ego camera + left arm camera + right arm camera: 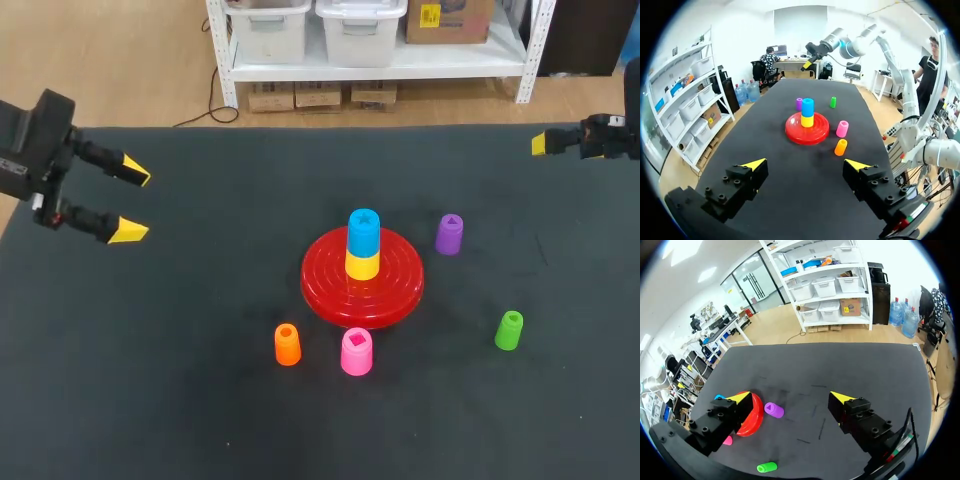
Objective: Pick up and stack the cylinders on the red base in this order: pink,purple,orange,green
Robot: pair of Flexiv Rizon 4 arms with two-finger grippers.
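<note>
Left gripper (806,165) and right gripper (790,400) both gape wide, empty. Ahead of the left: orange cylinder (840,147), then pink cylinder (842,128), then the base (795,134) bearing a yellow-blue stack (807,112). Grasping pink could knock orange, which stands close; seating it could topple the stack.

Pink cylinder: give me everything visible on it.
The pink cylinder looks like smooth plastic. It is a short cup-like piece that flares slightly toward its foot, with a darker shaped recess in its top. It stands upright on the black table, just clear of the red base, with the orange cylinder beside it. Only the table touches it.
</note>
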